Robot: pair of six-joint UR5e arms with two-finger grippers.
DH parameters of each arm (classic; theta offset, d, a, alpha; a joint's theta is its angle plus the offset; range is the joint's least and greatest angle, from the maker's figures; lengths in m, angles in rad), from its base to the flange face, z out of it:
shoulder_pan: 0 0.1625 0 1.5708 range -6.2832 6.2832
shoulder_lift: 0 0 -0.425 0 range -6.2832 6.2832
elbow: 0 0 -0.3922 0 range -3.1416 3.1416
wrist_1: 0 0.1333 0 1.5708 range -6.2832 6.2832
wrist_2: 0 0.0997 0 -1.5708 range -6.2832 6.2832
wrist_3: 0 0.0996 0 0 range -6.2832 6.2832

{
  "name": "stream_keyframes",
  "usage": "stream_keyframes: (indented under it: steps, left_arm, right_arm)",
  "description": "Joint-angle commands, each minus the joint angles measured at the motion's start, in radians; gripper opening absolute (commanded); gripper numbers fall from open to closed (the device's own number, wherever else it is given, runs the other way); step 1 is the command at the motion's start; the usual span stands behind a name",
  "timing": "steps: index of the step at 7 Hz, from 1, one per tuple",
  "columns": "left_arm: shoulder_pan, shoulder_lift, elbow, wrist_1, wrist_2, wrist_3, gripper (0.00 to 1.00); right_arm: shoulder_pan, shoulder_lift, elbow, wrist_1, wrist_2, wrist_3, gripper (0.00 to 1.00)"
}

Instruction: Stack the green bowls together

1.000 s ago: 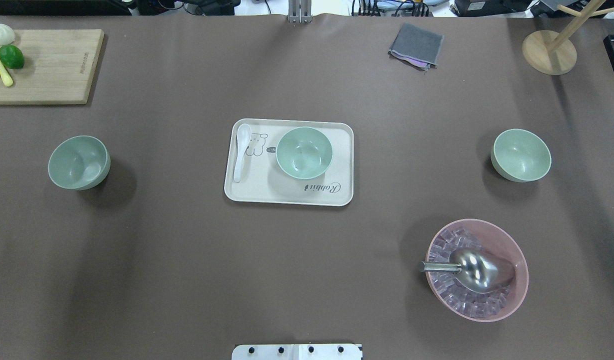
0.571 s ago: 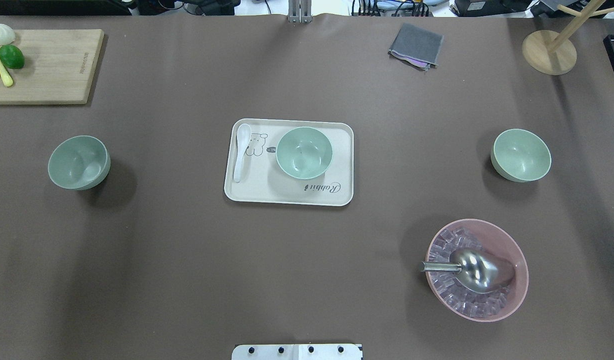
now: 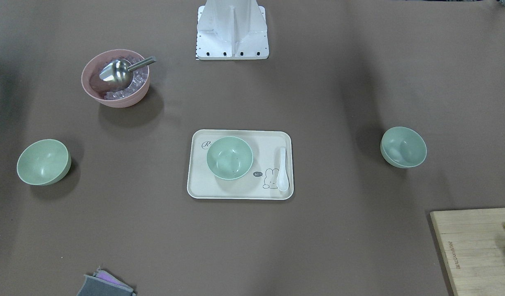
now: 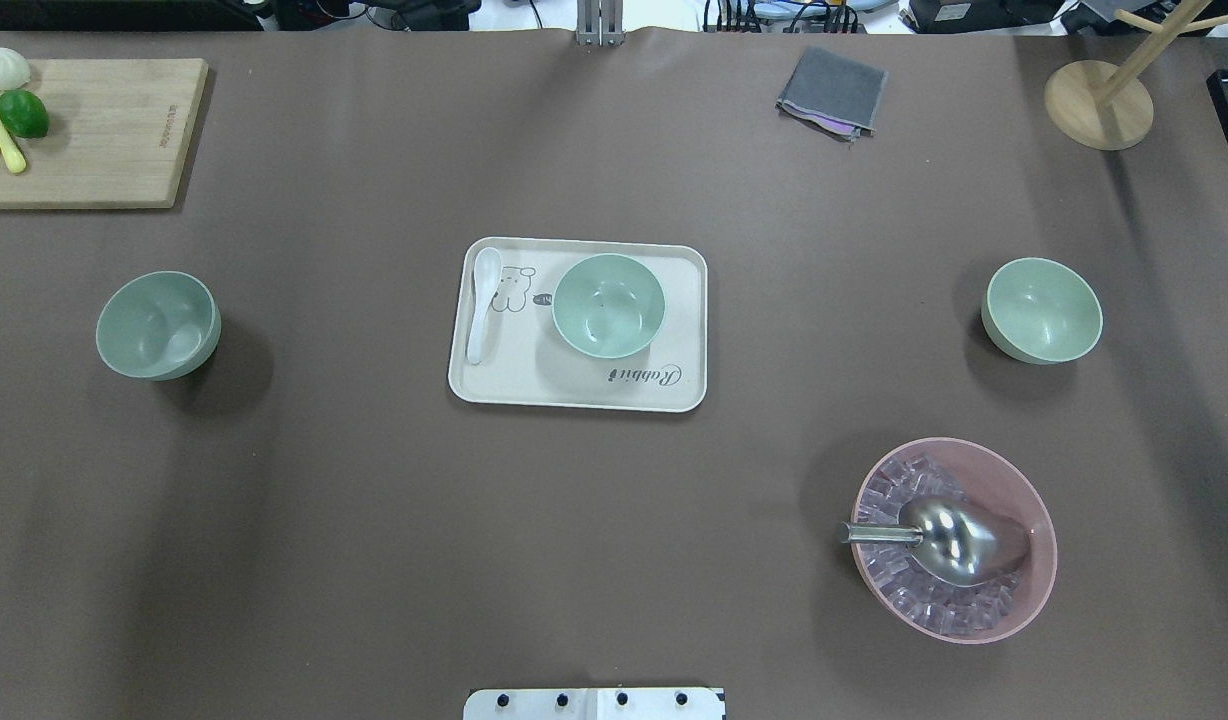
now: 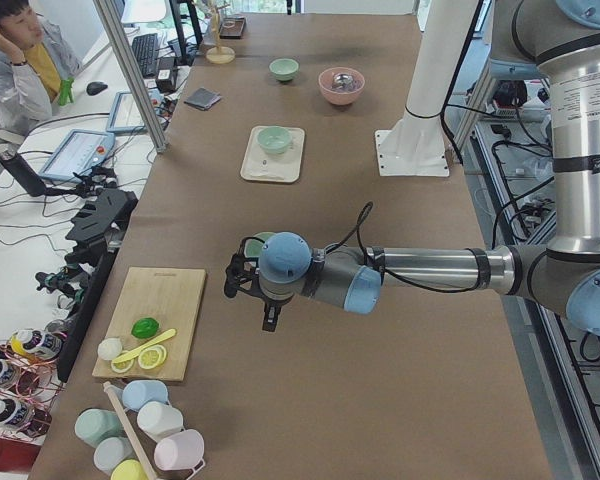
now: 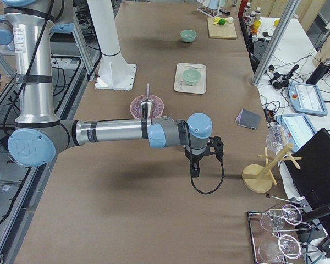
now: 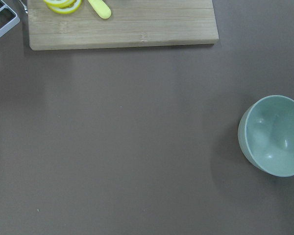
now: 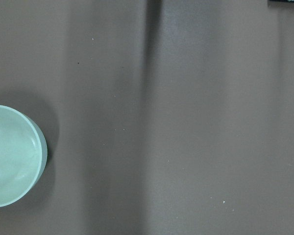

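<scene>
Left pincer (image 5: 270, 318) hangs fingers-down over bare table at my left end, close to the left green bowl (image 4: 158, 325) but off to one side of it. Only the side camera catches it, but it is wide open and has hold of nothing. That bowl stands upright on the brown table, and my left wrist camera sees it at its right edge. Far left lies a wooden cutting board (image 4: 104, 130) with a lime (image 4: 22, 113) on it.

At the middle, the cream tray (image 4: 574, 395) carries a white spoon (image 4: 484, 300) on its left and the middle green bowl (image 4: 608, 305) on its right, upright. A grey cloth (image 4: 834, 90) lies at the far edge.

The right green bowl (image 4: 1042, 310) stands upright on the table, well right of the tray. Nearer me on the right is the pink bowl (image 4: 1042, 560) with a metal scoop (image 4: 959, 540) in it. The three green bowls are well apart, each alone.

My right pincer (image 6: 194, 169) hangs fingers-down over the table's right end; it too is wide open and holds nothing.
</scene>
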Motion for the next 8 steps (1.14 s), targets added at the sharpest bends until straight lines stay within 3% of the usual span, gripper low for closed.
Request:
stream_keyframes:
  steps: [1, 8]
  left_arm:
    - [0.002, 0.0, -0.001, -0.003, -0.008, 0.0, 0.98]
    - [0.008, -0.004, 0.004, 0.001, -0.008, -0.002, 0.98]
  right_arm:
    - [0.0, -0.04, -0.001, 0.104, 0.017, 0.003, 1.0]
    - [-0.04, -0.034, 0.004, 0.118, 0.038, 0.001, 1.0]
